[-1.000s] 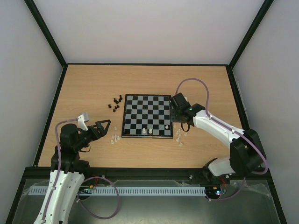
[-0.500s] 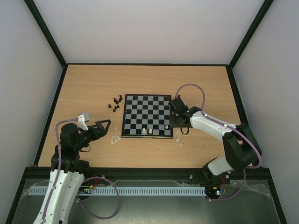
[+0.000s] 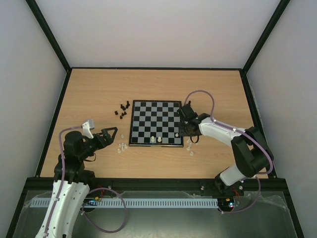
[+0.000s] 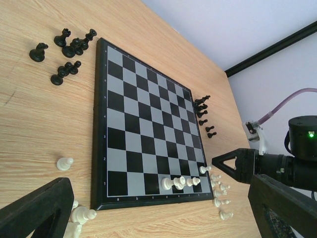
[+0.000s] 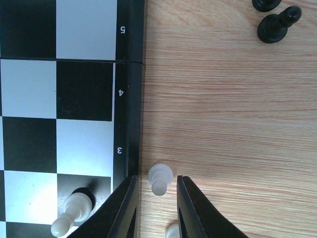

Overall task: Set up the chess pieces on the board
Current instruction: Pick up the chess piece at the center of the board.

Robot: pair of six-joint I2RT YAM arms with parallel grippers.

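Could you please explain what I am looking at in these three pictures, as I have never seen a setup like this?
These are two robot arms bolted to a wooden table. One picture looks down from above; the other two come from a camera on each wrist, so each shows its own dark fingers. A chess board lies in the middle, with a few white pieces standing near its front edge. Black pieces and more white ones are scattered beside it. The left hand hovers open, holding nothing. The right hand is open around a white pawn on the table beside the board, not yet gripping it.
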